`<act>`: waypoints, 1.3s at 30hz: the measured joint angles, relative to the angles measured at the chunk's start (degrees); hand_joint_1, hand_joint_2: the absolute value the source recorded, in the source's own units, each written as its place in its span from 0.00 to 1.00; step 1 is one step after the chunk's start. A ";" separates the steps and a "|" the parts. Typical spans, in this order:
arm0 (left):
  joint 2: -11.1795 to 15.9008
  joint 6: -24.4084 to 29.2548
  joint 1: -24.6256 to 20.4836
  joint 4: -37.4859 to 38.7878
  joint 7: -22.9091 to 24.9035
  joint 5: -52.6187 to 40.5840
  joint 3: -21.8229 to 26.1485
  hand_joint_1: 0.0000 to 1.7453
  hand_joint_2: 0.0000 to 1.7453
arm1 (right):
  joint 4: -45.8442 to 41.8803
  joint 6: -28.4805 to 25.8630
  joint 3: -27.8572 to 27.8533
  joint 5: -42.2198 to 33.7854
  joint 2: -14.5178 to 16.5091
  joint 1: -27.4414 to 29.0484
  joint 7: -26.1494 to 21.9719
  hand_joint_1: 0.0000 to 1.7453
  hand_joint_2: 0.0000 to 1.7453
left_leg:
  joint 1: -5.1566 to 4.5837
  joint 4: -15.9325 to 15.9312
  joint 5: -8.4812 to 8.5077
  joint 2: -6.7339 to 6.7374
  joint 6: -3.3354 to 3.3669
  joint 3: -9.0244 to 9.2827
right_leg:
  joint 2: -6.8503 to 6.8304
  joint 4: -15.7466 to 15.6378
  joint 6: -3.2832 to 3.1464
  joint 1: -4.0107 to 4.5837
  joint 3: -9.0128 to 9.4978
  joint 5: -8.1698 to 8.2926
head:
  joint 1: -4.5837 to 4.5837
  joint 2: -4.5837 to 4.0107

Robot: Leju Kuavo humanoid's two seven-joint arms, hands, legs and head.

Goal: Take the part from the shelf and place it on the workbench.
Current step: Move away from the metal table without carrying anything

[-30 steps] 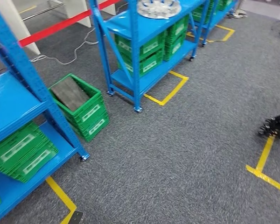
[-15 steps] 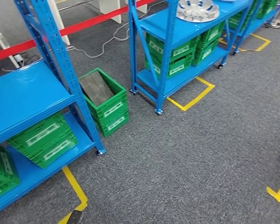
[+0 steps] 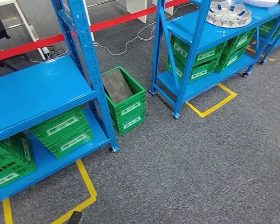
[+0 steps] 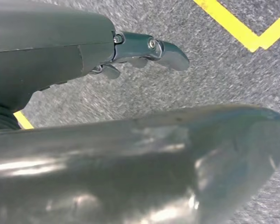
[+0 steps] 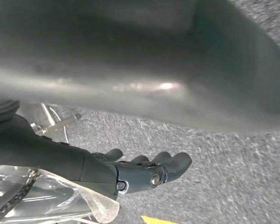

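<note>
The part, a silver hubcap-like disc (image 3: 228,14), lies on the top level of the blue shelf (image 3: 216,35) at the far right of the head view. A white rounded object (image 3: 260,3) lies just behind it at the picture's edge. My left hand (image 4: 145,49) hangs over grey carpet with its fingers stretched out and nothing in them. My right hand (image 5: 149,170) also hangs over the carpet, fingers extended and holding nothing. A crumpled clear plastic sheet (image 5: 43,196) shows beside the right wrist.
A second blue shelf (image 3: 36,93) stands close on the left, with green crates (image 3: 63,130) on its lower level. A green crate (image 3: 126,100) holding a grey slab sits on the floor between the shelves. Yellow tape marks (image 3: 84,184) and a red barrier band (image 3: 107,22) cross the carpet.
The whole picture has shifted to the right, so the camera has turned left. The left shelf now fills more of the view. A dark object at the right edge has left the picture.
</note>
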 joint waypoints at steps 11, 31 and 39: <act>0.07 -0.39 -0.18 0.00 -0.13 -0.31 0.08 0.00 0.00 | 0.05 0.01 0.04 -0.01 0.01 -0.10 -0.10 0.00 0.00 | -1.39 -0.41 0.25 -5.49 3.66 -0.03 | 4.85 15.96 0.69 -0.17 -8.78 -5.21 | 1.00 0.00; 0.21 -0.42 -0.55 0.02 -0.22 -0.60 0.10 0.00 0.00 | 0.10 0.02 0.04 -0.01 -0.10 -0.32 -0.15 0.00 0.00 | -0.84 -0.14 0.98 -1.05 0.89 -1.05 | 0.69 0.22 -1.00 0.80 -0.25 -0.14 | 0.58 0.00; 0.25 -0.36 -0.40 0.02 -0.21 -0.79 0.10 0.00 0.00 | 0.15 0.02 0.07 -0.01 0.00 -0.56 -0.04 0.00 0.00 | -1.05 -0.34 1.53 -3.99 3.45 -1.57 | 4.30 14.61 0.94 0.16 -6.70 -7.95 | 1.27 0.00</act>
